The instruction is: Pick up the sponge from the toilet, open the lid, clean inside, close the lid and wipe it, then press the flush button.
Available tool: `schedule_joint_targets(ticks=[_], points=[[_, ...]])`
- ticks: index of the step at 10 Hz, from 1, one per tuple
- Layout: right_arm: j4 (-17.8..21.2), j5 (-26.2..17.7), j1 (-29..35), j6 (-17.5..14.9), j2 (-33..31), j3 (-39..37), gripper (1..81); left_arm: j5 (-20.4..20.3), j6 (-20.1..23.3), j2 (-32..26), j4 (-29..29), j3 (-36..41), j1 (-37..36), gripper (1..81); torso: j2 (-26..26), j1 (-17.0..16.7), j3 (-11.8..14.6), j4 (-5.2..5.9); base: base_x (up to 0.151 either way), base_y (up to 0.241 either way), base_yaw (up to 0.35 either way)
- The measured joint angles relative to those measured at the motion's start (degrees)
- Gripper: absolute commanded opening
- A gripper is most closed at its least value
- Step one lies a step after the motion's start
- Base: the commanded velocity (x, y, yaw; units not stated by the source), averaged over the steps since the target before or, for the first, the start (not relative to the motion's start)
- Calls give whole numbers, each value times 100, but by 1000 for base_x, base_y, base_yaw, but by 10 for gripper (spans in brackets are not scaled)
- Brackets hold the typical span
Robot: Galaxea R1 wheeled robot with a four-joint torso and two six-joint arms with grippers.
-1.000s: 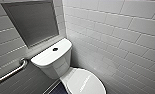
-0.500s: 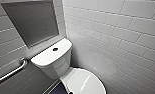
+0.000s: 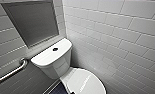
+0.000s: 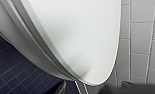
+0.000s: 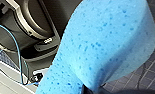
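The white toilet (image 3: 55,61) stands in the corner of a tiled room, with its tank against the back wall. The dark round flush button (image 3: 55,49) sits in the middle of the tank top. The oval lid (image 3: 86,81) lies shut over the bowl. In the left wrist view the lid (image 4: 75,37) shows close below my left gripper, which is open and holds nothing. My right gripper (image 5: 93,89) is shut on the bright blue sponge (image 5: 103,45), pinching it at one end, low beside the robot's base over the dark floor.
A metal grab bar (image 3: 10,72) runs along the left wall beside the tank. A dark recessed panel (image 3: 30,22) is set in the wall above the tank. White tiled wall (image 3: 118,37) closes in the right side. Dark blue floor tiles (image 4: 8,72) lie beside the bowl.
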Motion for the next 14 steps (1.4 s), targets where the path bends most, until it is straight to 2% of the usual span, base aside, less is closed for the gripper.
schedule_joint_targets(ticks=[4, 14], points=[[2, 0, 1, 0, 17, -24, 10, 34, 0, 343, 2, -670, 69, 811, 0, 0, 0, 0, 0, 0, 0], [2, -129, 34, 0, 122, -33, 10, 74, -123, 756, -11, -1195, -11, 811, 0, 2, 0, 0, 0, 0, 0]])
